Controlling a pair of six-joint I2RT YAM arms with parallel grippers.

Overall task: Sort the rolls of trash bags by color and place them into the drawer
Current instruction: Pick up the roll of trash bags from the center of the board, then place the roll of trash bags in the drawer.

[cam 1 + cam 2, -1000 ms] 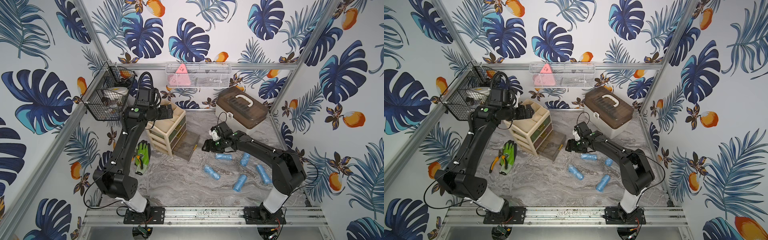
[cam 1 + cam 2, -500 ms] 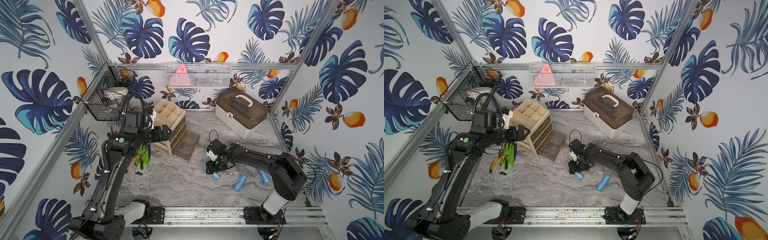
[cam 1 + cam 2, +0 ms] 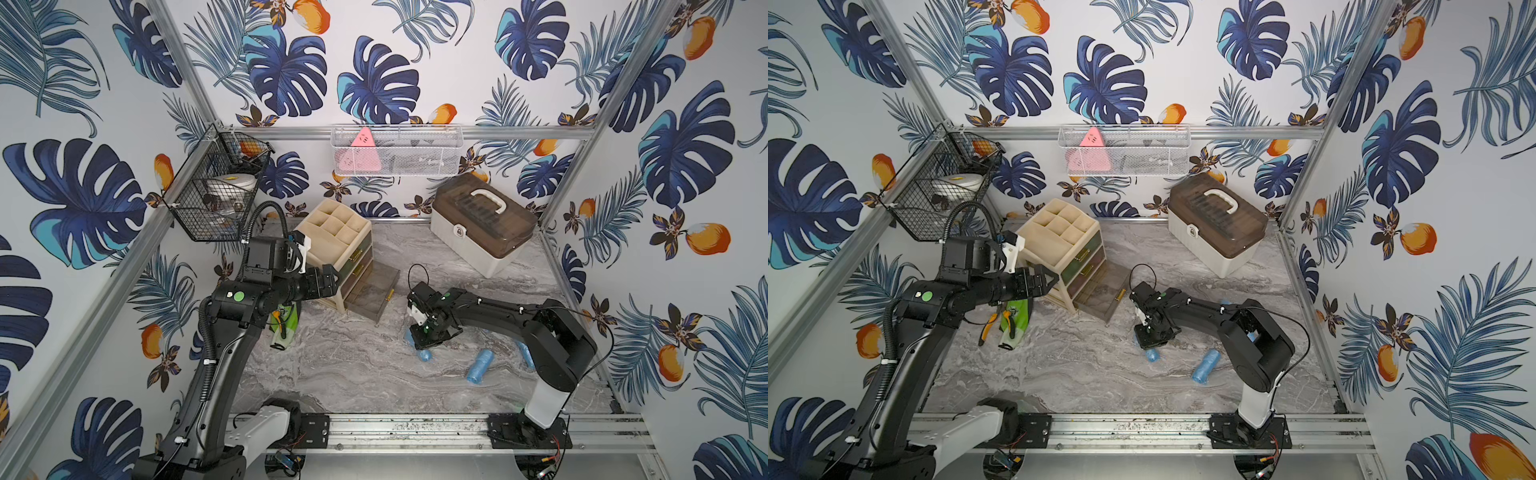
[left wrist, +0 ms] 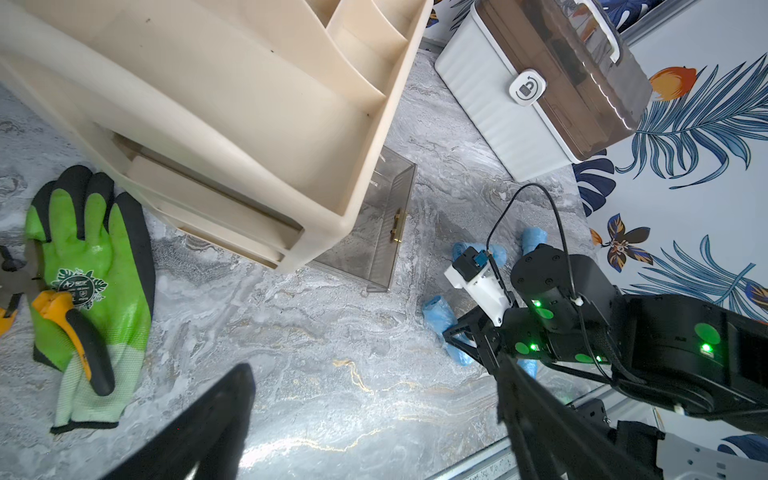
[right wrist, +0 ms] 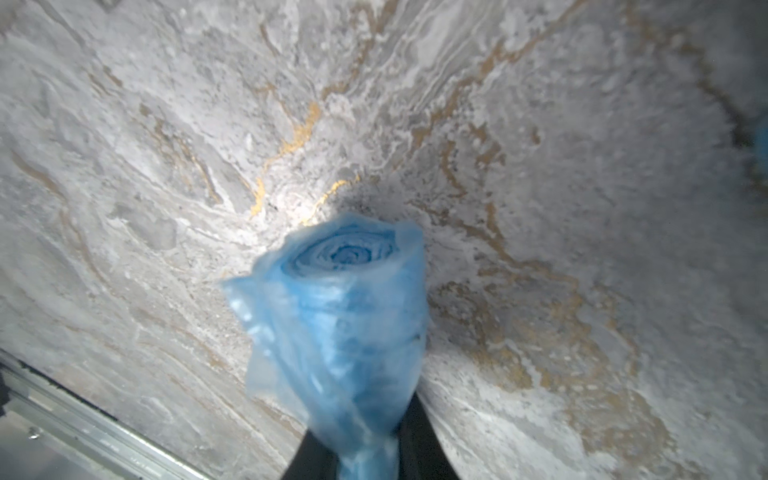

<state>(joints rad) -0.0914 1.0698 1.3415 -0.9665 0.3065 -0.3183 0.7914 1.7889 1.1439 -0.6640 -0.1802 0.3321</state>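
Note:
My right gripper (image 5: 365, 451) is shut on a light blue roll of trash bags (image 5: 345, 307), whose spiral end sticks out past the dark fingers. In both top views this gripper (image 3: 428, 338) points down at the marble table, with the roll's end (image 3: 1151, 354) showing beneath it. More blue rolls (image 3: 478, 366) (image 4: 534, 239) lie to its right and behind it. The smoky clear drawer (image 3: 374, 291) stands pulled out of the beige organizer (image 3: 336, 232). My left gripper (image 3: 1046, 282) hangs open and empty in front of the organizer, its fingers (image 4: 224, 415) wide apart.
A green work glove (image 4: 87, 266) and orange-handled pliers (image 3: 988, 326) lie left of the organizer. A white box with a brown lid (image 3: 482, 228) stands at the back right. A black wire basket (image 3: 216, 191) and a white mesh basket (image 3: 395, 149) hang on the walls.
My right gripper went from beside the drawer down to the blue roll and closed on it. My left arm came off the organizer's top, moving level toward the front.

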